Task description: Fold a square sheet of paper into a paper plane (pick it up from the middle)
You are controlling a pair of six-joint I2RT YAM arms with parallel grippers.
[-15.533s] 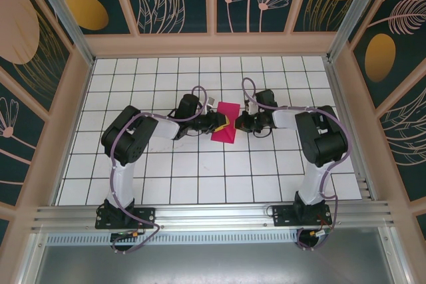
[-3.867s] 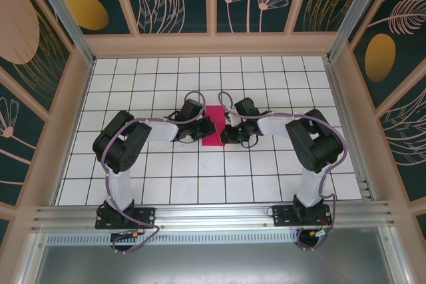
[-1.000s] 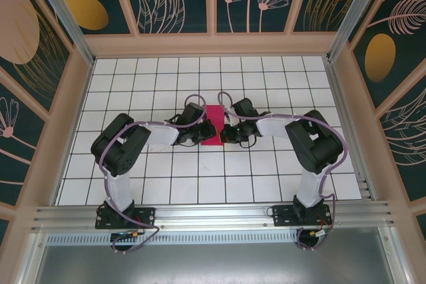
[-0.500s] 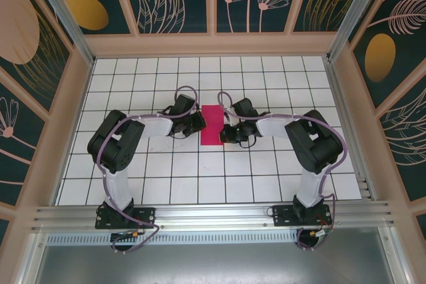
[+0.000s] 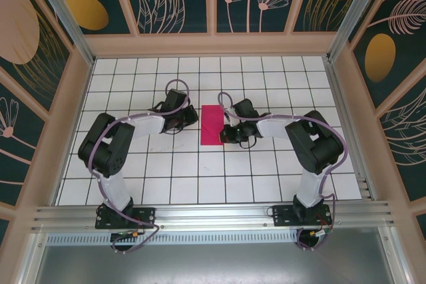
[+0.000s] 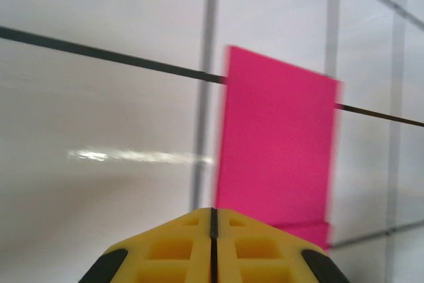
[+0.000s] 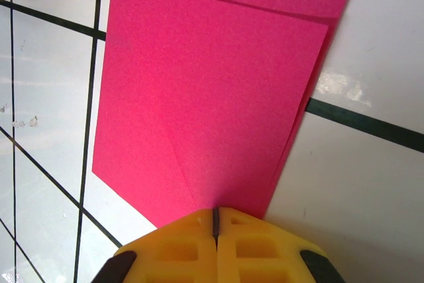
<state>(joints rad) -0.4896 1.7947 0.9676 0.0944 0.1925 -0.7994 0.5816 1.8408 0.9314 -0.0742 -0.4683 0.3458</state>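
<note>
Tiled table [image 5: 266, 171]: paper sheet [image 5: 213, 125] under closed right gripper [image 7: 214, 215] tip.

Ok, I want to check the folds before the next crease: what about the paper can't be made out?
Top view: the sheet of paper is too small to read its creases; the right gripper overlaps its right edge.
Left wrist view: blur smears the paper's edges; the left gripper hides its near corner.
Right wrist view: the frame's top cuts off the far edge; the gripper hides any contact beneath it.
</note>
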